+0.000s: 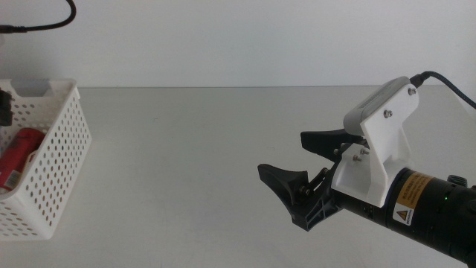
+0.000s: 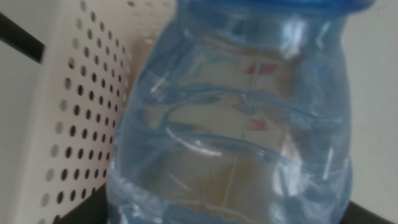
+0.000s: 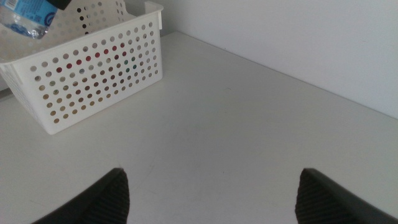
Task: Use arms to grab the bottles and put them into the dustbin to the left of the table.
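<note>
Right wrist view: water bottle [image 3: 28,17] tilts above the dustbin [image 3: 93,74]; right gripper [image 3: 211,193] gapes wide; left gripper's state unclear.

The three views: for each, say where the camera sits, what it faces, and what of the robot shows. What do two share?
Middle: above the table, facing forward and down; right pincer open.
Left wrist: close on a water bottle beside the bin.
Right wrist: faces the bin; own jaws apart.
Shared: the bin.
</note>
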### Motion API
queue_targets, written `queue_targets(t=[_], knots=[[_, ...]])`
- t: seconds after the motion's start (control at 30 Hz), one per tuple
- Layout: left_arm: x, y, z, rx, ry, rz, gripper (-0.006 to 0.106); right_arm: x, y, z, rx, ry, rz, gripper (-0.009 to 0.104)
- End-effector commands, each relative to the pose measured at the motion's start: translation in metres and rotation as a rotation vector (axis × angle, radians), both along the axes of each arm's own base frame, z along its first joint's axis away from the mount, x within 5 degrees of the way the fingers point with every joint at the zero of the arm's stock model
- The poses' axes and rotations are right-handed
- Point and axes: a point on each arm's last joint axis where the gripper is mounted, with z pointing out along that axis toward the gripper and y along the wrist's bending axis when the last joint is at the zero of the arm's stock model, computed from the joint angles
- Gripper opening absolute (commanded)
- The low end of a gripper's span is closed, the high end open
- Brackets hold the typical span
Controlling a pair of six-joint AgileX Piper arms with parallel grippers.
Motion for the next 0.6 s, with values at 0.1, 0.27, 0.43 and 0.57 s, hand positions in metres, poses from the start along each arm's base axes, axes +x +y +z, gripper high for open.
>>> queue_targets(t=[0.1,0.27,0.43,0.57], knots=[[0.019,0.007,0.000,0.012,-0.047,0.011,-0.001,0.000,0.000,0.020,0.071,-0.096,0.009,0.071],[0.032,0.012,-0.026,0.004,0.029,-0.004,-0.001,0.000,0.000,0.020,0.071,-0.096,0.009,0.071],[0.040,0.015,-0.045,0.001,0.082,-0.012,0.009,0.000,0.000,0.020,0.071,-0.096,0.009,0.071],[0.044,0.016,-0.054,-0.005,0.100,-0.012,0.032,0.000,0.000,0.020,0.071,-0.096,0.009,0.071]])
